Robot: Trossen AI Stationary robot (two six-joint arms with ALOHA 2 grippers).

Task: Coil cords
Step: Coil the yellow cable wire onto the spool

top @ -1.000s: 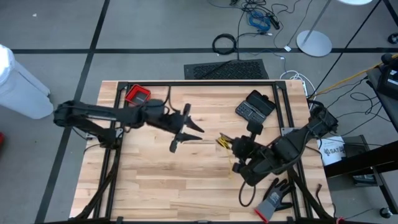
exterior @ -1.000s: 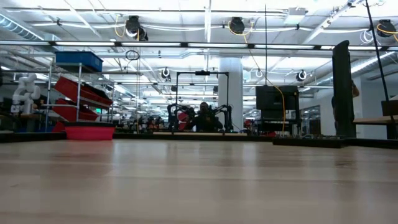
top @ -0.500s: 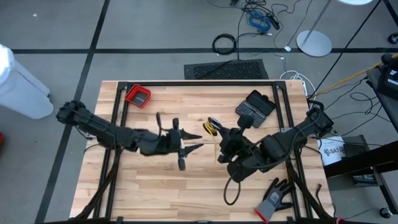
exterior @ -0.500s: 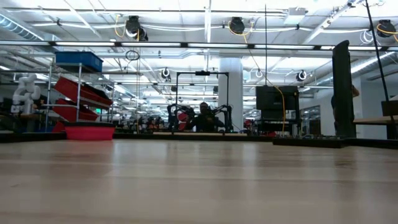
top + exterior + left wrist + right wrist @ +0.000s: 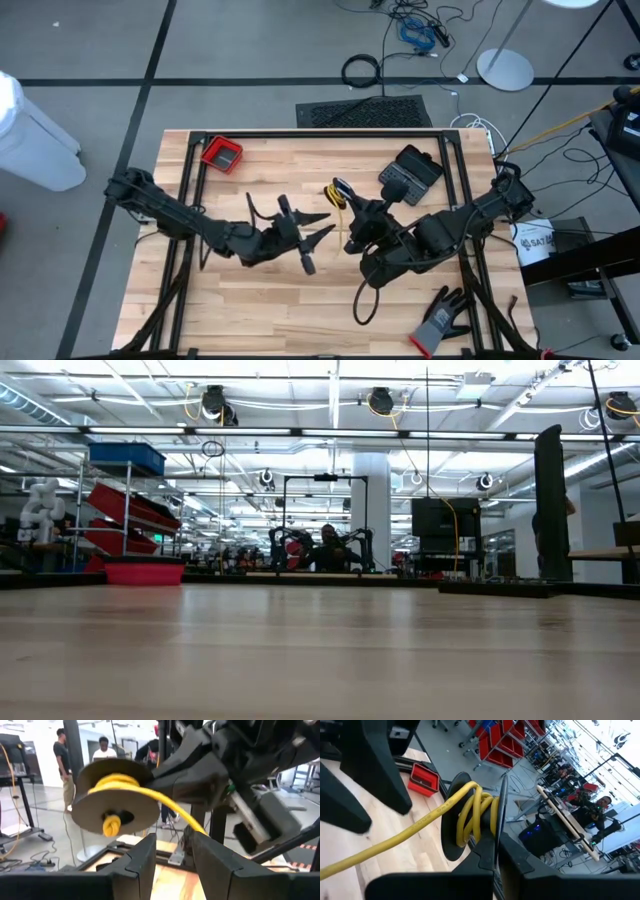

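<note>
The right gripper [image 5: 352, 222] was clamped shut on the flange of a dark spool [image 5: 470, 820], held clear of the wooden table [image 5: 250, 310] near its middle so that the yellow cord [image 5: 470, 815] could be wound round the hub. Several turns were already on the spool [image 5: 117, 795]. The free end of the cord [image 5: 175, 810] ran out towards the left gripper [image 5: 312, 240], just to the left, whose fingers [image 5: 145, 860] stood partly open around nothing, apparently placed to guide it. Farther off, a red tray [image 5: 221, 154] lay at the far left corner.
</note>
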